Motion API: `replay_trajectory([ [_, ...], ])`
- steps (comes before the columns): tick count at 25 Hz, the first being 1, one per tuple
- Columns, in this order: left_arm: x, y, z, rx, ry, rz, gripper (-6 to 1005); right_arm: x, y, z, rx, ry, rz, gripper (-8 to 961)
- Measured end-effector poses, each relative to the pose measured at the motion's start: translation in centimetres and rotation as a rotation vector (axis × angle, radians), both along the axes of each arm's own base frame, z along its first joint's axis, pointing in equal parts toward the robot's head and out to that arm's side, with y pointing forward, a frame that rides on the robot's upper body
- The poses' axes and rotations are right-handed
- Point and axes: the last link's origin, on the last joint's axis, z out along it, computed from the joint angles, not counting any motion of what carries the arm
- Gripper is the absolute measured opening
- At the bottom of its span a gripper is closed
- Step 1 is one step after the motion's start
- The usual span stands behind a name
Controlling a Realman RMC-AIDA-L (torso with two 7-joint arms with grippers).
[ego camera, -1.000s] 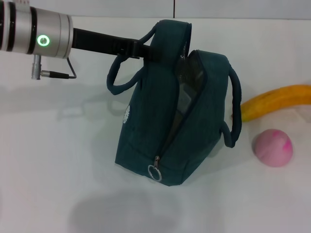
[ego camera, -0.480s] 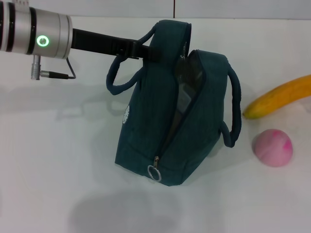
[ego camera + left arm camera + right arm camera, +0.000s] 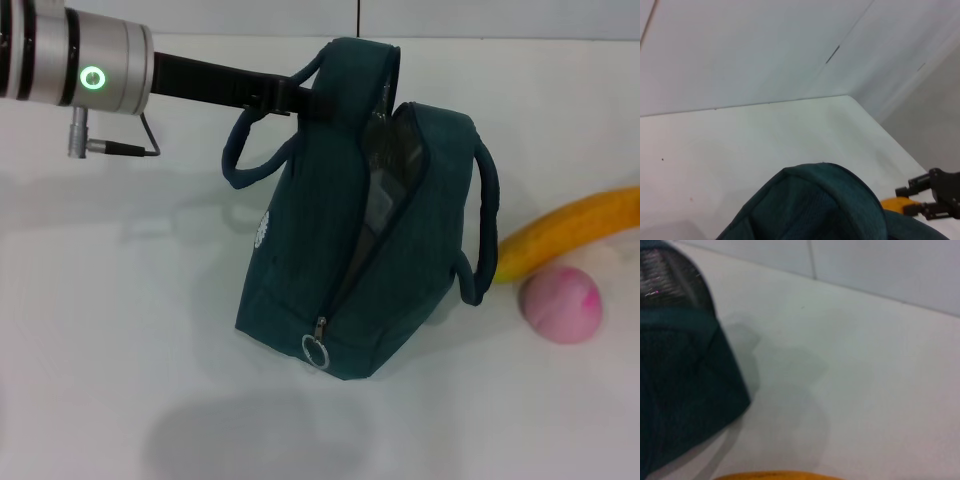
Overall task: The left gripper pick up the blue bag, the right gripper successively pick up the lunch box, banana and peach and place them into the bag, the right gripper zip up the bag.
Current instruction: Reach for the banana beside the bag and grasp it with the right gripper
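Gripping the dark teal fabric bag's (image 3: 375,230) top from the left, black left claw (image 3: 300,98); finger spread hidden, perhaps clamped.

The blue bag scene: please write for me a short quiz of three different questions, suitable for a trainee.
1. True or false: the zipper of the blue bag is fully closed.
2. What holds the bag at its top? A. the left gripper B. nothing, it stands free
3. Fill in: the round pink fruit next to the banana is the ____.

Key: 1 false; 2 A; 3 peach.
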Motion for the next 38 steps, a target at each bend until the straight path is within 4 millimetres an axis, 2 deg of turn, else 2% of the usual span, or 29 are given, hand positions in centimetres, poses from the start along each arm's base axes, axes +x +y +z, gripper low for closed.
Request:
replay_trajectory([
  [4,0.2,0.1,0.0,0.002,0.0,-0.004,47,-0.4,-0.2,-0.1,-0.062,-0.033,-0.003,401],
  [22,0.6,0.2,-0.2,-0.001,-0.004,-0.011,47,0.3,-1.0,-1.0,-0.147,-0.053,-0.05,393],
  [31,0.6,0.1,-0.2,-0.002,-0.004,-0.013,47,0.9,-0.6,-2.2,-0.193,-0.078,-0.077,392],
  [37,0.6,0.1,-0.2,-0.002,-0.004,-0.013,47,0.6,-0.2,-2.5,-0.189,-0.099,-0.061,391],
  [38,0.6,0.1,-0.2,-0.002,-0.004,-0.013,47,0.4,0.0,-2.4,-0.184,-0.1,-0.053,420],
])
